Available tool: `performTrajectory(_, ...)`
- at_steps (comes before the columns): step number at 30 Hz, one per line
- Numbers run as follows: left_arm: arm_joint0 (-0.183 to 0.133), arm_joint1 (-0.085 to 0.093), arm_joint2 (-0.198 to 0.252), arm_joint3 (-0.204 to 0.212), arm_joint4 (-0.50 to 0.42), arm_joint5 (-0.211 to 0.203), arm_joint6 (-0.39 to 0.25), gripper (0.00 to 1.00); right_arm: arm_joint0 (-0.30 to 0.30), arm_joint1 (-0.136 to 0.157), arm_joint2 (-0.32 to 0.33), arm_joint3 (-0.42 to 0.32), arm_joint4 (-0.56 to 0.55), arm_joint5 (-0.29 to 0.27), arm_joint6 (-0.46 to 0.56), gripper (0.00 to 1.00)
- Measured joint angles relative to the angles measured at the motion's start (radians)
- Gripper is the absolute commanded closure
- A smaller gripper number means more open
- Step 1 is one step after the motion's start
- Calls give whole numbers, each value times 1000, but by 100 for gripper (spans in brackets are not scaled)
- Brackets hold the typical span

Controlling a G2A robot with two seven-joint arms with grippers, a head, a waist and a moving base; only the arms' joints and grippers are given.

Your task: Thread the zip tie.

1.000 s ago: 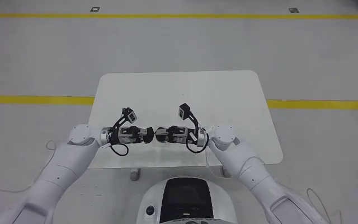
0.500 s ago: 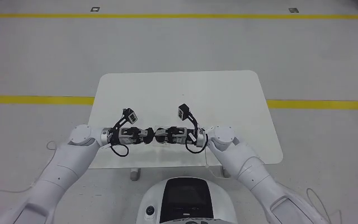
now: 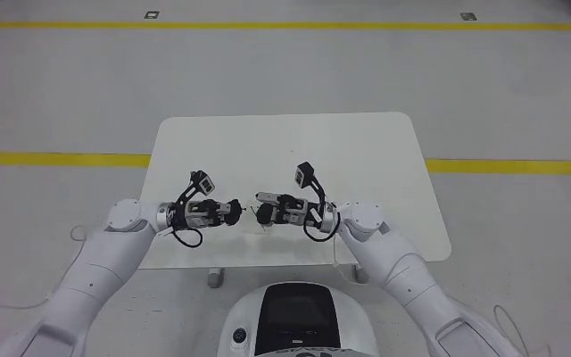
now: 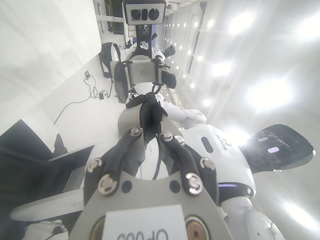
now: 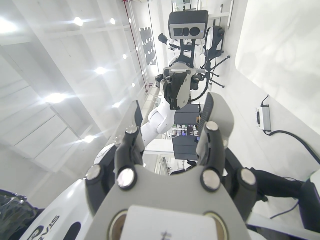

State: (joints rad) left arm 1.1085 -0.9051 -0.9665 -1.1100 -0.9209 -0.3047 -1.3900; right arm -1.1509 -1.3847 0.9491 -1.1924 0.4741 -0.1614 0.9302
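Observation:
In the left wrist view my left gripper (image 4: 151,126) is shut on a black zip tie (image 4: 148,102), whose bunched end sticks out past the fingertips. From above, the left gripper (image 3: 235,212) hovers over the front middle of the white table (image 3: 357,152), with the zip tie (image 3: 244,211) a small dark tip pointing at the right gripper (image 3: 261,206). The right gripper (image 5: 172,112) is open with nothing between its fingers. It faces the left gripper (image 5: 175,93) across a short gap.
The table's near edge lies just below both wrists. Grey floor with yellow lines (image 3: 53,159) surrounds the table.
The two grippers were together a second ago. Now the right gripper has opened and drawn back to the right, the left has shifted slightly left, and a gap separates them.

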Motion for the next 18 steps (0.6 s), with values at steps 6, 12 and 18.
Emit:
performTrajectory(6, 1, 2, 12, -44, 4, 39, 0, 100, -7, 2, 5, -9, -5, 2, -21, 0)
performTrajectory(12, 2, 2, 13, -42, 13, 28, 9, 100, -7, 2, 5, -9, -4, 2, -20, 0)
performTrajectory(18, 18, -23, -80, -79, 39, -36, 143, 100, -7, 2, 5, -9, -4, 2, -20, 0)
